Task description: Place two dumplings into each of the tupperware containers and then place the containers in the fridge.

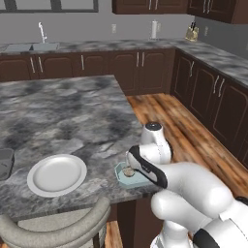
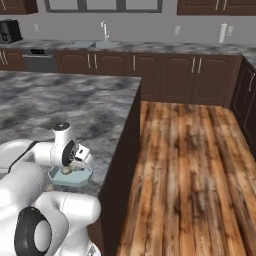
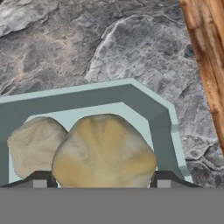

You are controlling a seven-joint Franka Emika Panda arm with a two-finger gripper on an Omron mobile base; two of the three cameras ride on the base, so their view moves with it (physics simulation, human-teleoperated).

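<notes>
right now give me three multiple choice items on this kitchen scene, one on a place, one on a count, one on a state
1. Where does the pale blue-teal rectangular container sit?
A. on the wooden floor
B. near the edge of the grey marbled counter
C. on the round white plate

2. How many tan pleated dumplings lie in that container?
A. none
B. two
C. five

3. How does the hand stand?
A. open, a dark fingertip either side of the nearer dumpling
B. shut on the plate
C. shut on the container's rim

Answers:
1. B, both base views show the container on the counter by the edge next to the floor.
2. B, the hand view shows two side by side.
3. A, the two tips stand apart with the nearer dumpling between them.
</notes>
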